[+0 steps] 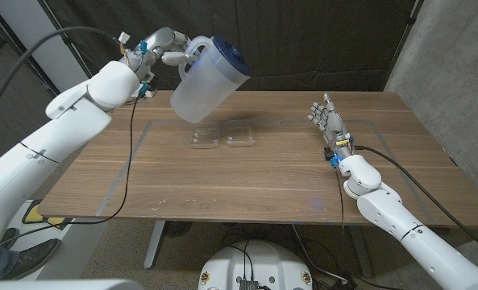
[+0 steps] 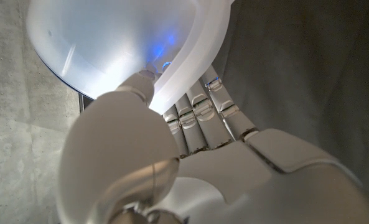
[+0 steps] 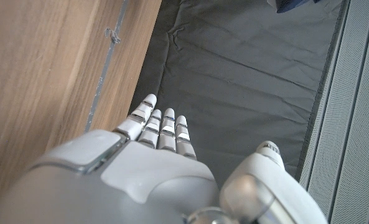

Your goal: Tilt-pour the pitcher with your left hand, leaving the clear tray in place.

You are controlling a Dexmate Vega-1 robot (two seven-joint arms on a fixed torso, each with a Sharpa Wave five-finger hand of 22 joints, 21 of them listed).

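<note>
Left hand [image 1: 168, 47] has the pitcher [image 1: 209, 78] by its handle, tilted in the air above the tray [image 1: 224, 134] near the table's [image 1: 263, 185] far edge. Right hand [image 1: 327, 118] holds nothing, fingers straight, by the right edge.

A wooden desk [image 1: 247, 181] with a medium-brown grain stands in front of a dark curtain [image 1: 303, 40] that hangs in folds behind it. A grey concrete wall [image 1: 456, 72] rises at the right. Pale tape lines [image 1: 130, 153] mark the desk top. Beneath lies a grey floor [image 1: 110, 250].
</note>
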